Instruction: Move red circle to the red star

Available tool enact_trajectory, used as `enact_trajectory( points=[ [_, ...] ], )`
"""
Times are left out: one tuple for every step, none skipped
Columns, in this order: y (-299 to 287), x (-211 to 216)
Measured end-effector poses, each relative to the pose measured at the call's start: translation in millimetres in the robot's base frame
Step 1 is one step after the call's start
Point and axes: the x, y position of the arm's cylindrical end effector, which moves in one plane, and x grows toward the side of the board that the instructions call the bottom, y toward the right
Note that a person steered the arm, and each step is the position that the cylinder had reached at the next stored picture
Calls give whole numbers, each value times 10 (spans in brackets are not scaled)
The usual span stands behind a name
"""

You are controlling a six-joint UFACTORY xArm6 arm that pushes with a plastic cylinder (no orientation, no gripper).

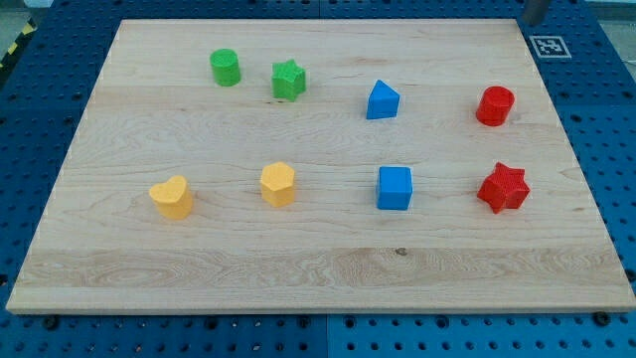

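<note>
No hand is carried by this arm, only a rod, and my tip cannot be seen anywhere among the blocks; only a small grey bit (535, 10) is seen at the upper right edge of the frame, and what it is cannot be told. So nothing can be said about open or closed. A wooden bench (318, 268) is shown, laid on a blue board with holes (616, 149). The red circle (495, 105) is found at the upper right of the bench. The red star (504, 188) is placed just below it, toward the lower right, with a small gap of bare wood between the two. A blue block with a pointed top (383, 100) is seen to the left of the red circle, and a blue cube (395, 188) is set below that one, to the left of the red star. At the upper left, a green circle (226, 68) and a green star (288, 80) are stood near each other. At the lower left, a yellow heart (172, 197) and a yellow block with flat sides (278, 184) are seen, a little apart. A black and white square tag (549, 46) is stuck beside the bench's upper right corner.
</note>
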Motion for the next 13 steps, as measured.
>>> enact_trajectory(
  points=[
    [0,0],
    [-8,204],
    [-310,594],
    [-391,757],
    [-334,792],
    [50,985],
    [-217,1375],
    [-798,1635],
    [-854,1656],
    [-854,1664],
    [-854,1993],
    [-854,2345],
    [-895,2067]
  ],
)
